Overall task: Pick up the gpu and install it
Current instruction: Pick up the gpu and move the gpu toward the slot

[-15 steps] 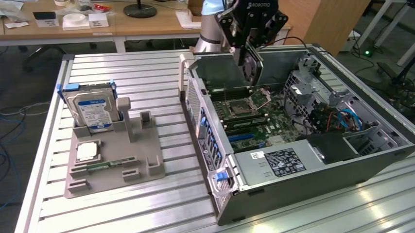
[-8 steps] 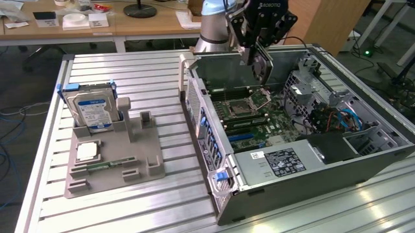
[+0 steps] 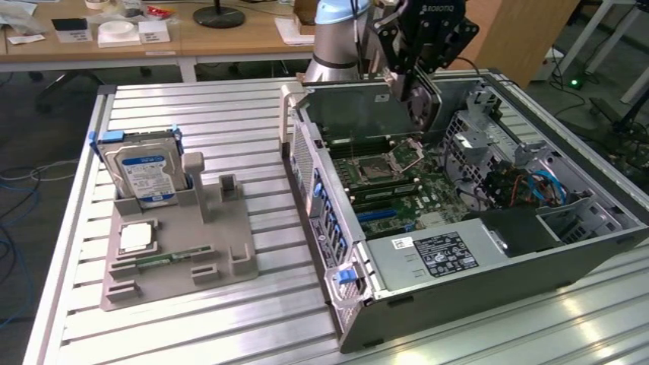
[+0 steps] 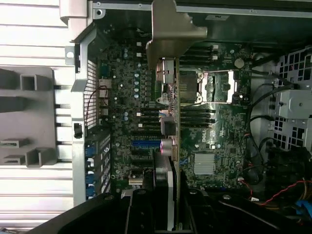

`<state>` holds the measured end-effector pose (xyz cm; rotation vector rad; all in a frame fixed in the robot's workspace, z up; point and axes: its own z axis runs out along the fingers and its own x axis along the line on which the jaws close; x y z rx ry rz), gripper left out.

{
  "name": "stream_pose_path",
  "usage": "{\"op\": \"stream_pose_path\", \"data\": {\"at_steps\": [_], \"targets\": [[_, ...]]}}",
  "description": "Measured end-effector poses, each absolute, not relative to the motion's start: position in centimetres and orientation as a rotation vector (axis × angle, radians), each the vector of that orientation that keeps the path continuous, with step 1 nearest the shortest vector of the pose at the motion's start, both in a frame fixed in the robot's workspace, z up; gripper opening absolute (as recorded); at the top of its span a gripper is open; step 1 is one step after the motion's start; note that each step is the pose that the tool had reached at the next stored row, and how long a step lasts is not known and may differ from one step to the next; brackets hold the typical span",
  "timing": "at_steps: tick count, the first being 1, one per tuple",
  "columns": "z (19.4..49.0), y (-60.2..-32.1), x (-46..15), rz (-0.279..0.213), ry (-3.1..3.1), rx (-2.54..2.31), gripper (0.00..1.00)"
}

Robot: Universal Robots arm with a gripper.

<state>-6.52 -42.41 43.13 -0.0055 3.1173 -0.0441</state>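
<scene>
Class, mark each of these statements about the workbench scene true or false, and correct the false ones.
1. The computer case is open, showing the motherboard. True.
2. The hard drive lies flat inside the case. False: it stands upright in the grey holder on the table.
3. The gripper grips the gpu. True.
4. The gpu rests in the grey holder. False: it hangs over the open case.
</scene>
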Motion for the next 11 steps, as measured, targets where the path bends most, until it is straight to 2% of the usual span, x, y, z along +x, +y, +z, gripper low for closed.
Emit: {"op": "stream_pose_path", "data": {"at_steps": [11], "targets": [[43.1,-42.4,-3.6,-0.044,3.117,-0.006,0.28]]}}
